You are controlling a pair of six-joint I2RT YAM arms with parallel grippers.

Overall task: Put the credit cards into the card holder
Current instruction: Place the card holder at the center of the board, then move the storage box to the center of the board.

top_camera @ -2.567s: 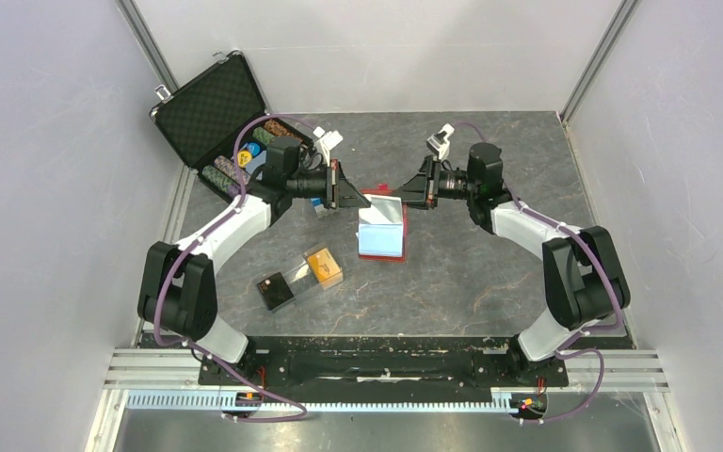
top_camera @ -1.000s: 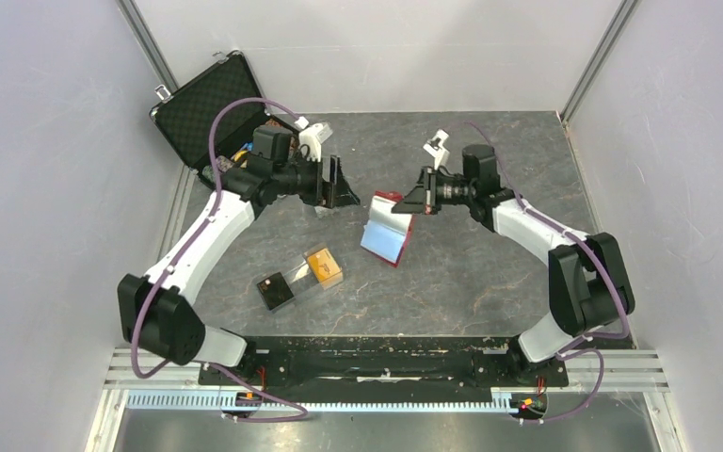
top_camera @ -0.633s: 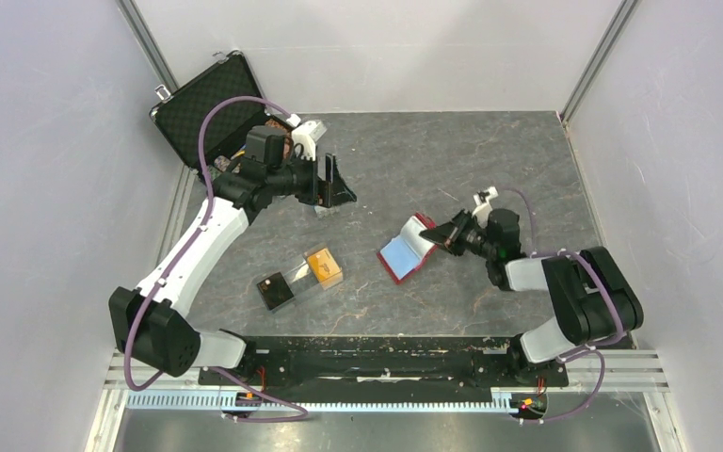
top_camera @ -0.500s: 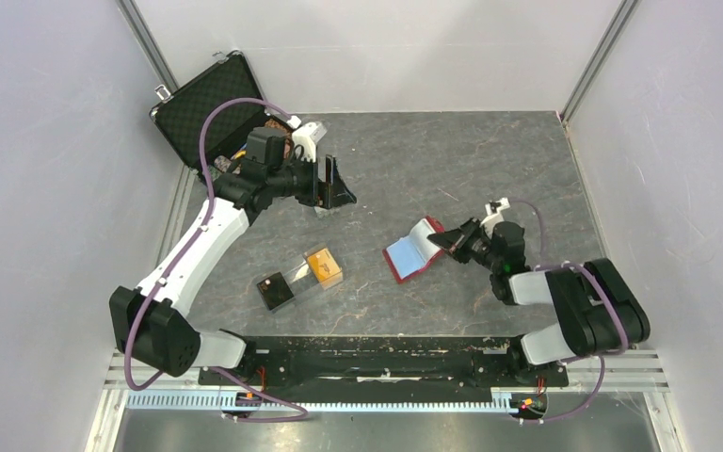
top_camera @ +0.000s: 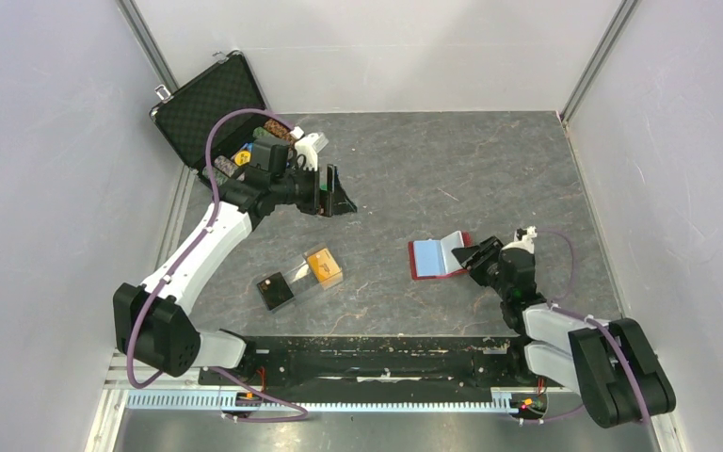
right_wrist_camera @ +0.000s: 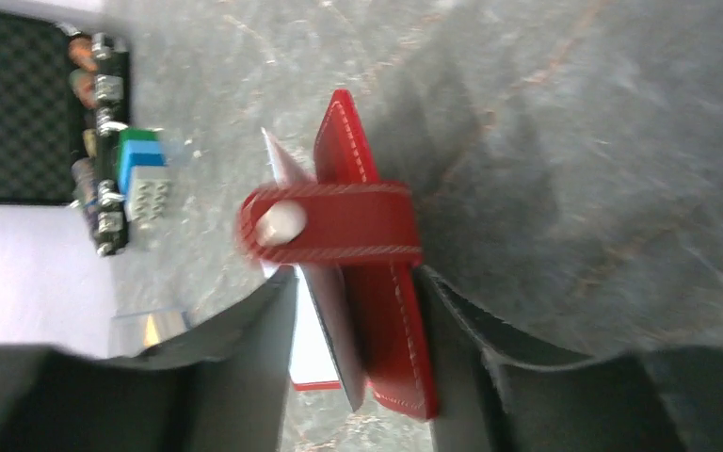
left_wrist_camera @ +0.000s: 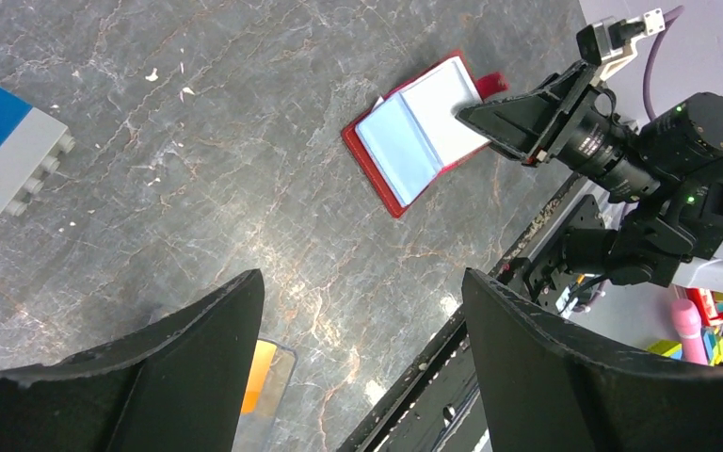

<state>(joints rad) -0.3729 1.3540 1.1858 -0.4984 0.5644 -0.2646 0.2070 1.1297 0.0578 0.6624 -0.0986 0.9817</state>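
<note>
The right pincer [top_camera: 476, 255] straddles one edge of the card holder [top_camera: 430, 257]; whether it clamps cannot be told. Withdrawing could drag it askew. The left pincer [left_wrist_camera: 361, 287] gapes empty.

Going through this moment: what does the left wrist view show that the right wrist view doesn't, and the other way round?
Left wrist only: the card holder from above, spread open with its pale blue inside showing, the right gripper at its edge, and the open left gripper.
Right wrist only: the holder's strap with its snap, edge-on between that gripper's fingers, and the black chip case.
Both: the red card holder, the grey table and a studded building block.
</note>
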